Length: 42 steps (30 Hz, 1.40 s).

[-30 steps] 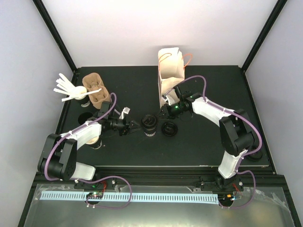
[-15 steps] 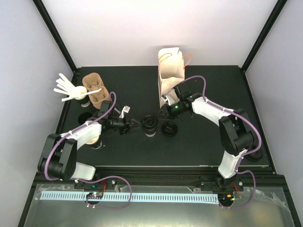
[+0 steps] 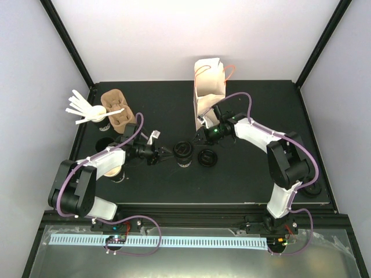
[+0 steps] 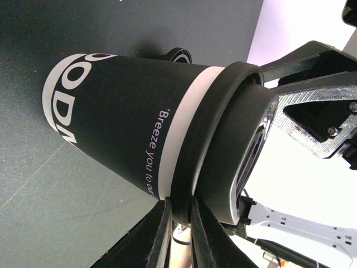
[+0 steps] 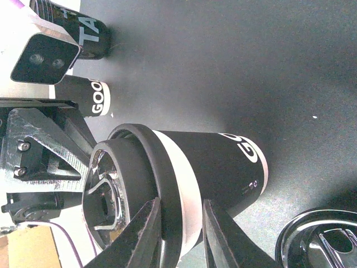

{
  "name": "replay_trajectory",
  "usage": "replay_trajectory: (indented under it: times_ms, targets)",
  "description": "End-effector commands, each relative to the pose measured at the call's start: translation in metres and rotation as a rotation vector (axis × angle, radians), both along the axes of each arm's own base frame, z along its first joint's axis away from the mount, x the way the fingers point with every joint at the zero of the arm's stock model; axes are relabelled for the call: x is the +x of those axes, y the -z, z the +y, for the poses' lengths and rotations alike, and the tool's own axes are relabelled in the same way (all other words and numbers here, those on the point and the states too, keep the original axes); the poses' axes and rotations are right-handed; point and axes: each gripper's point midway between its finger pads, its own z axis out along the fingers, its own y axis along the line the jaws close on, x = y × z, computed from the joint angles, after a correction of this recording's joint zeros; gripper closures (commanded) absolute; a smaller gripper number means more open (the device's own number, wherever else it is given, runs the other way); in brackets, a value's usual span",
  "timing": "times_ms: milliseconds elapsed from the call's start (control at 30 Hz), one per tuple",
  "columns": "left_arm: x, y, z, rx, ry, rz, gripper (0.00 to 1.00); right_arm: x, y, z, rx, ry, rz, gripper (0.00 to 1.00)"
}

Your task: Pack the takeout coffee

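Observation:
One takeout coffee (image 3: 183, 153), a black cup with white lettering and a black lid, stands mid-table between both grippers. In the left wrist view the cup (image 4: 122, 111) fills the frame, and my left gripper (image 4: 179, 202) is shut on the lid (image 4: 223, 139), pinching its rim. My right gripper (image 5: 181, 204) is part open around the lid rim and the white top band of the same cup (image 5: 217, 162). From above, the left gripper (image 3: 166, 152) reaches in from the left and the right gripper (image 3: 199, 139) from the upper right.
A loose black lid (image 3: 207, 157) lies just right of the cup. A white paper bag (image 3: 208, 92) stands behind it. Brown cup carriers (image 3: 117, 113) and a stirrer cup (image 3: 95, 117) stand at the back left. Another black cup (image 3: 117, 172) sits under the left arm.
The left gripper has edged right toward the cup and closed a little onto the lid's rim. The right gripper and the cup have barely moved.

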Motion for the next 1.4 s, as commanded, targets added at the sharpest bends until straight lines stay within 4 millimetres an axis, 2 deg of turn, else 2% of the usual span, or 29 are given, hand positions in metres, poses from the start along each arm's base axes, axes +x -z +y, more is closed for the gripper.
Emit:
replay_trajectory:
  times_ms: [0, 533, 833, 1367]
  targets:
    - [0.007, 0.003, -0.001, 0.028, 0.008, -0.029, 0.89, -0.009, 0.021, -0.001, -0.039, -0.031, 0.045, 0.77]
    - [-0.005, 0.028, 0.006, 0.108, 0.046, 0.001, 0.90, -0.029, 0.062, -0.016, -0.060, -0.023, 0.147, 0.78]
    - [-0.015, 0.043, 0.009, 0.126, 0.063, 0.030, 0.90, -0.049, 0.102, -0.031, -0.109, -0.012, 0.204, 0.79]
    - [-0.021, 0.056, 0.012, 0.154, 0.077, 0.060, 0.90, -0.072, 0.137, -0.043, -0.162, 0.029, 0.333, 0.79]
